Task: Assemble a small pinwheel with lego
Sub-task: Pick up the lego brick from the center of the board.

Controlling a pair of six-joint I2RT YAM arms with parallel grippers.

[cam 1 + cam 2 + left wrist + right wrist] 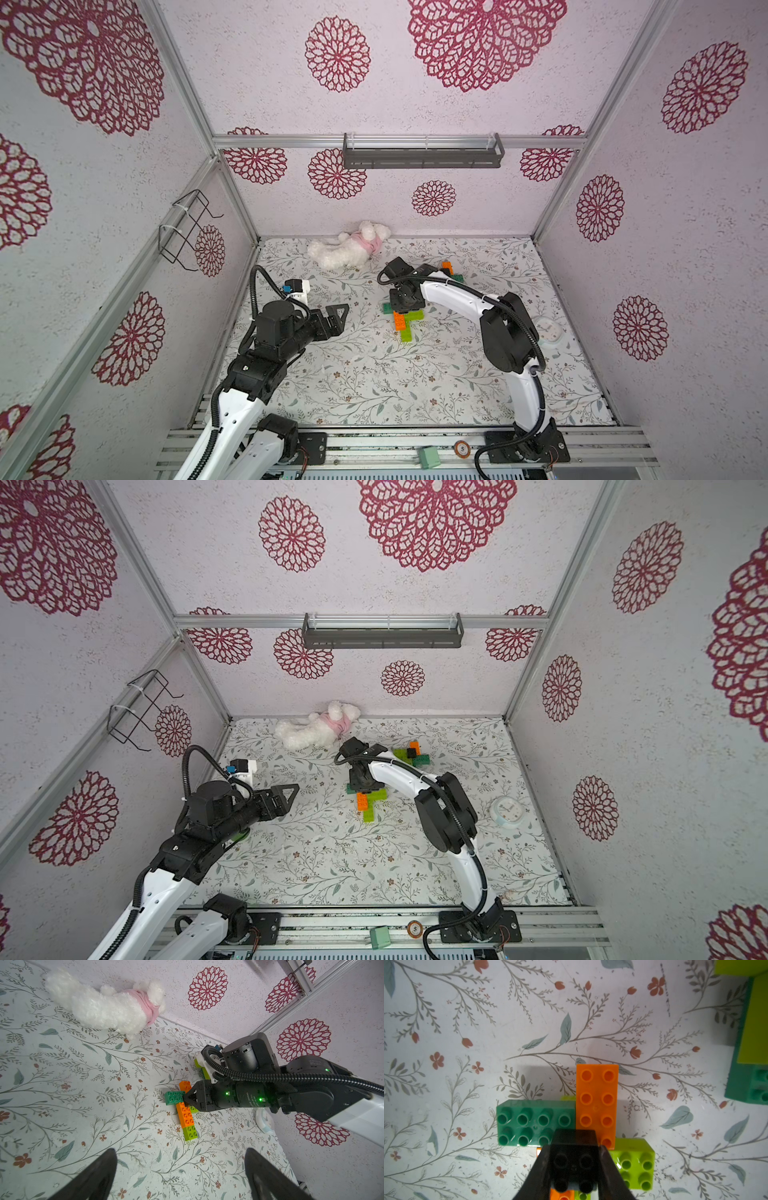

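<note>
Your right jaws pinch the black brick (573, 1159), low in the middle, by its flat sides, likely light, hard and slick, while your left jaws hang open.

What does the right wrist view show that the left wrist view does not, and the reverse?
Only the right wrist view: the black brick in the right gripper. Only the left wrist view: the plush toy, the white clock, the open left gripper. Both: the dark green brick, orange brick and lime green brick.
</note>
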